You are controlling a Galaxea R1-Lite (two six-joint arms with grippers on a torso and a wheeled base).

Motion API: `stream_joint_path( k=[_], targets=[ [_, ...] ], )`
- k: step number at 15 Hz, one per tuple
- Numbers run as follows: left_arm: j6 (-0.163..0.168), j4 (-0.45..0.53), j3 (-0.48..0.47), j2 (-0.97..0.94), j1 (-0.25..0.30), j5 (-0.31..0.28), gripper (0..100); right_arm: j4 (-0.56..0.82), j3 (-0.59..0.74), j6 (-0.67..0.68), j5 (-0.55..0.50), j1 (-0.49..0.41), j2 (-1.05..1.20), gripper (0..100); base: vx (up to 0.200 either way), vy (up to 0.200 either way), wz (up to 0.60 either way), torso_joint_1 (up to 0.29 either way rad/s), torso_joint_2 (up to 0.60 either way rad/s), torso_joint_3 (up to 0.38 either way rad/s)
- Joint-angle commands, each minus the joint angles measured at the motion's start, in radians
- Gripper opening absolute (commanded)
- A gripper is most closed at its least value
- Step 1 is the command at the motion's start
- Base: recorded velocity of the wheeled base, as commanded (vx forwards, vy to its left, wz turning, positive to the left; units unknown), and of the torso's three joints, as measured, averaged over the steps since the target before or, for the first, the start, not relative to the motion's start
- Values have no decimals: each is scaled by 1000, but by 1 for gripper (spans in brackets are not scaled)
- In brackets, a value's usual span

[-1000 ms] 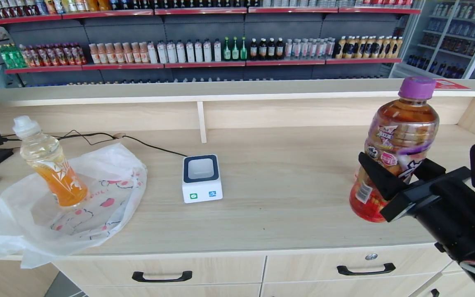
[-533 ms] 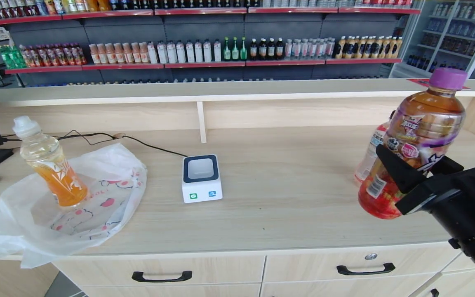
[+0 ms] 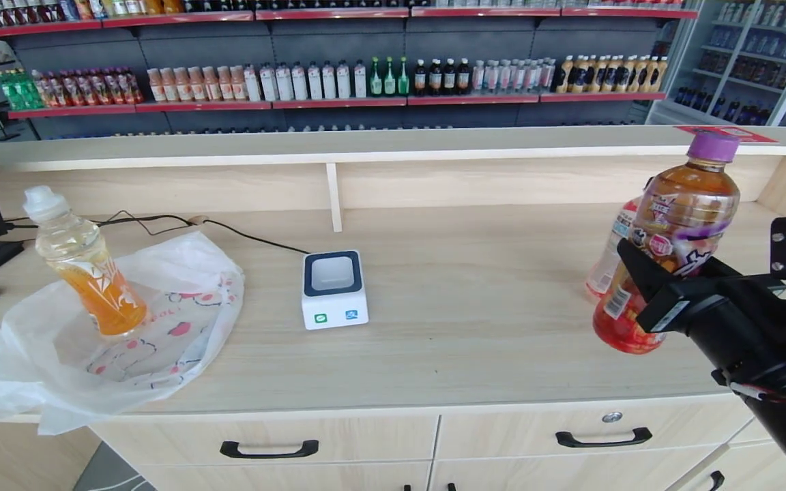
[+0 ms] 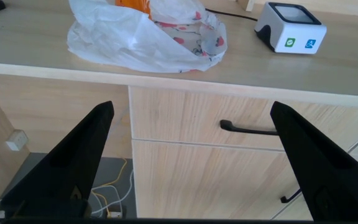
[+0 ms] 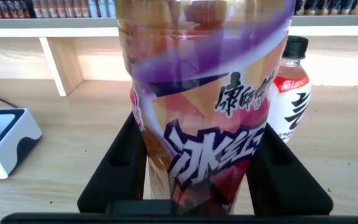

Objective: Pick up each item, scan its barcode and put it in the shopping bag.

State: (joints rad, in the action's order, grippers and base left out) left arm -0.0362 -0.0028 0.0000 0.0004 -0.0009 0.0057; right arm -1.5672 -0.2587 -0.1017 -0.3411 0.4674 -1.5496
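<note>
Shop shelves of drinks back the wooden worktop (image 3: pixel 488 327). My worry is a slip. The purple-capped iced tea bottle (image 3: pixel 679 225), well right of the barcode scanner (image 3: pixel 333 290), leans in the right end effector (image 3: pixel 666 273), which is clamped on its slick label. Swinging it could clip the white-labelled bottle (image 3: pixel 611 252) just behind. The left end effector (image 4: pixel 191 155) gapes wide and empty, lower than the scanner.

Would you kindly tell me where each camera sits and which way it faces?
Head view: on the head, looking forward and down over the wooden counter; the black right end effector shows, gripping the purple-capped amber drink bottle.
Left wrist view: above counter height, facing the pale drawer fronts and white plastic shopping bag, framed by the open left end effector.
Right wrist view: behind the gripped bottle, facing across the counter.
Shared: all three show the white box-shaped scanner.
</note>
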Motion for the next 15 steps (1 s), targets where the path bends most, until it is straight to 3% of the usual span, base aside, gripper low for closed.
stream_joint_path(
  k=[1,4,15],
  targets=[
    [1,0,0,0,-1,0,100,-4,-2,0,1,-6,-6,0,0,0,0,0,0,0],
    [2,0,0,0,-1,0,100,-4,-2,4,1,-6,-6,0,0,0,0,-17,-2,4],
    [-7,-2,0,0,1,2,100,-4,-13,2,1,-7,8,0,0,200,0,9,5,0]
  ],
)
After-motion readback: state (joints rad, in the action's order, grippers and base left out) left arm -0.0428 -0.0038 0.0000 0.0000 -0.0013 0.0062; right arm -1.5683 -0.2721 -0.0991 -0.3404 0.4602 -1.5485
